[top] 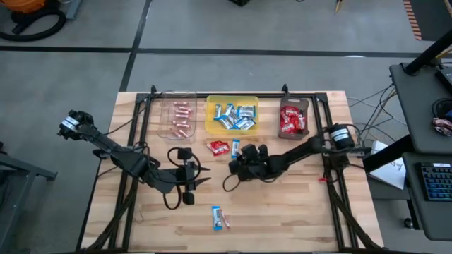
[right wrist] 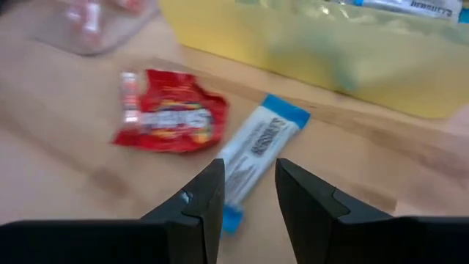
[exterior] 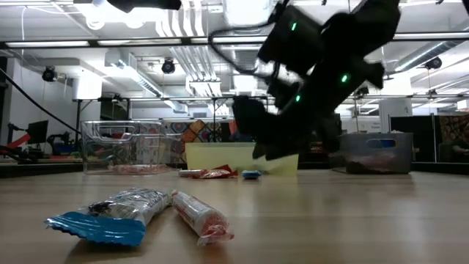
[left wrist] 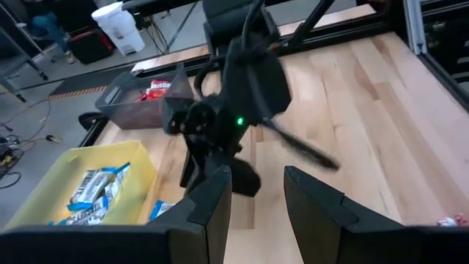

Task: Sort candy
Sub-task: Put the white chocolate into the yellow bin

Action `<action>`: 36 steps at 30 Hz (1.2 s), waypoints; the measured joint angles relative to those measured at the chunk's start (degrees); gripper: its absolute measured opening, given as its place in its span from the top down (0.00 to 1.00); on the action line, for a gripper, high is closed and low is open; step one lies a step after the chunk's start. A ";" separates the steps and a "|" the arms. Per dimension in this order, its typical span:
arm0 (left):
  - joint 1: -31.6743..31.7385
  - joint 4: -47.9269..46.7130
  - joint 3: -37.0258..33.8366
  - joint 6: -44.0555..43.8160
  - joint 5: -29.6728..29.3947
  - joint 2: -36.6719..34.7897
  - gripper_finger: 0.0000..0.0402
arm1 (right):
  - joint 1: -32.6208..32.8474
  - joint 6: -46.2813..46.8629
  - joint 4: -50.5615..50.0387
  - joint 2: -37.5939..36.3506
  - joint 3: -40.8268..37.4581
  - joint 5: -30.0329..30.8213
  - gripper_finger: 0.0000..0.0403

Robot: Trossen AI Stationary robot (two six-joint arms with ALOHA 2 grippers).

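We see the right tool (right wrist: 245,198) hovering with its fingers parted over a blue-and-white bar (right wrist: 253,150) near the bench (top: 296,212) middle, beside a red packet (right wrist: 170,114), just in front of the yellow tray (top: 232,116). The left tool (left wrist: 256,205) is released and empty. Another bar (top: 220,217) and a pinkish stick (exterior: 200,215) lie near the front edge.
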 joint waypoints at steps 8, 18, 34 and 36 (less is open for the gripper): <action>0.00 -0.37 -0.87 -0.09 -1.96 -0.04 0.72 | -2.84 -0.66 2.51 4.94 0.11 0.50 0.71; 0.00 -1.08 -0.90 -0.26 -2.14 -0.07 0.72 | -0.36 -5.32 -9.21 0.66 0.31 -6.59 0.71; -0.11 -1.21 -0.90 -0.31 -1.70 -0.04 0.72 | 8.63 -18.19 -9.75 -17.76 -11.56 -8.04 0.71; -0.11 -1.07 -0.90 -0.31 -1.68 -0.07 0.72 | 9.20 -22.60 4.70 -17.75 -17.65 -7.54 0.71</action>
